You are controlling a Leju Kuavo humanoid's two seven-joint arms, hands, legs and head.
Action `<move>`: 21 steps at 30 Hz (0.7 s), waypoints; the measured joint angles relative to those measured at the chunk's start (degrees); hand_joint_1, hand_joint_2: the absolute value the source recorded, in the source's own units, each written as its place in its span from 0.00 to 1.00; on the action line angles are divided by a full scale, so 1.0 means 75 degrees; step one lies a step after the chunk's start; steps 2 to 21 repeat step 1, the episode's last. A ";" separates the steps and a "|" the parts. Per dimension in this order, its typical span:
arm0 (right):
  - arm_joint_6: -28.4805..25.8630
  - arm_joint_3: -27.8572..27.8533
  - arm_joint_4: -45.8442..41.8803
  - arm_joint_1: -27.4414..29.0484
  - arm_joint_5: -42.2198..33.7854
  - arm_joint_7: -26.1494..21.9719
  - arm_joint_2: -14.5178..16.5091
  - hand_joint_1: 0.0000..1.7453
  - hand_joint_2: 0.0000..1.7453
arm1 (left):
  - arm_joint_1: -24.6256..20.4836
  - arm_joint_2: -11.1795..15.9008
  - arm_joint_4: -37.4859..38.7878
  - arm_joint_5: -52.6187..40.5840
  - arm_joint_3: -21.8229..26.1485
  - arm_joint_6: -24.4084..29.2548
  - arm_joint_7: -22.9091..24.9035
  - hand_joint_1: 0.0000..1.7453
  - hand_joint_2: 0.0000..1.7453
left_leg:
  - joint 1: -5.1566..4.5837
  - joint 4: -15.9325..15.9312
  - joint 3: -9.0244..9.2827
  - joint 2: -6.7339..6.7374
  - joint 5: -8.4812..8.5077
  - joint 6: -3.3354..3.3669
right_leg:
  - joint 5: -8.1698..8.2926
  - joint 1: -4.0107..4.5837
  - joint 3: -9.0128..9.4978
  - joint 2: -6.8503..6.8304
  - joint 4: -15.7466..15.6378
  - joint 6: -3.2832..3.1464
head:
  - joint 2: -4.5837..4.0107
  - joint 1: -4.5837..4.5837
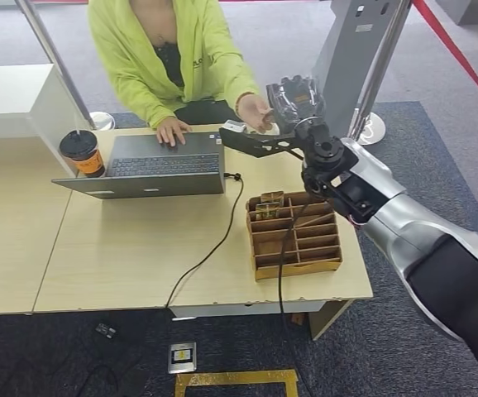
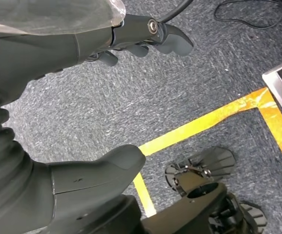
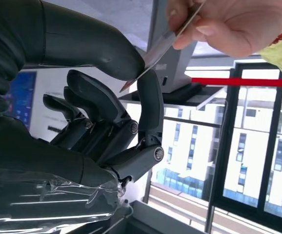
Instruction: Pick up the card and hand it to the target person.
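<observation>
A thin, pale card (image 3: 158,48) is pinched at one end between the thumb and a fingertip (image 3: 149,92) of my right hand (image 3: 106,122). A person's hand (image 3: 228,24) grips the card's other end. In the head view my right hand (image 1: 293,101) is raised over the table's far edge. It meets the outstretched hand (image 1: 255,111) of a seated person in a yellow-green hoodie (image 1: 180,58). My left hand (image 2: 69,46) hangs over the carpet with thumb and fingers apart, holding nothing.
On the wooden table (image 1: 131,248) stand an open laptop (image 1: 155,169), a lidded drink cup (image 1: 82,153) and a wooden compartment tray (image 1: 293,236). A black cable (image 1: 214,244) runs across it. Barrier posts (image 1: 374,74) and a red rope (image 1: 455,50) stand behind.
</observation>
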 joint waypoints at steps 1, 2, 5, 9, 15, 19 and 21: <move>0.0000 0.0011 0.0098 -0.0013 0.0034 0.0044 0.0059 1.00 1.00 | 0.0009 0.0000 0.0000 0.0008 0.0000 0.0009 0.0000 0.00 1.00 | 0.0000 0.0000 0.0000 0.0000 0.0000 0.0000 | 0.0000 0.0000 0.0000 0.0000 0.0000 0.0000 | 0.0000 0.0001; 0.0000 0.0011 0.0098 -0.0013 0.0034 0.0044 0.0059 1.00 1.00 | 0.0009 0.0000 0.0000 0.0008 0.0000 0.0009 0.0000 0.00 1.00 | 0.0000 0.0000 0.0000 0.0000 0.0000 0.0000 | 0.0000 0.0000 0.0000 0.0000 0.0000 0.0000 | 0.0000 0.0001; 0.0000 0.0011 0.0098 -0.0013 0.0034 0.0044 0.0059 1.00 1.00 | 0.0009 0.0000 0.0000 0.0008 0.0000 0.0009 0.0000 0.00 1.00 | 0.0000 0.0000 0.0000 0.0000 0.0000 0.0000 | 0.0000 0.0000 0.0000 0.0000 0.0000 0.0000 | 0.0000 0.0001; 0.0000 0.0011 0.0098 -0.0013 0.0034 0.0044 0.0059 1.00 1.00 | 0.0009 0.0000 0.0000 0.0008 0.0000 0.0009 0.0000 0.00 1.00 | 0.0000 0.0000 0.0000 0.0000 0.0000 0.0000 | 0.0000 0.0000 0.0000 0.0000 0.0000 0.0000 | 0.0000 0.0001; 0.0000 0.0011 0.0098 -0.0013 0.0034 0.0044 0.0059 1.00 1.00 | 0.0009 0.0000 0.0000 0.0008 0.0000 0.0009 0.0000 0.00 1.00 | 0.0000 0.0000 0.0000 0.0000 0.0000 0.0000 | 0.0000 0.0000 0.0000 0.0000 0.0000 0.0000 | 0.0000 0.0001; 0.0000 0.0011 0.0098 -0.0013 0.0034 0.0044 0.0059 1.00 1.00 | 0.0009 0.0000 0.0000 0.0008 0.0000 0.0009 0.0000 0.00 1.00 | 0.0000 0.0000 0.0000 0.0000 0.0000 0.0000 | 0.0000 0.0000 0.0000 0.0000 0.0000 0.0000 | 0.0000 0.0001; 0.0000 0.0011 0.0098 -0.0013 0.0034 0.0044 0.0059 1.00 1.00 | 0.0009 0.0000 0.0000 0.0008 0.0000 0.0009 0.0000 0.00 1.00 | 0.0000 0.0000 0.0000 0.0000 0.0000 0.0000 | 0.0000 0.0000 0.0000 0.0000 0.0000 0.0000 | 0.0000 0.0001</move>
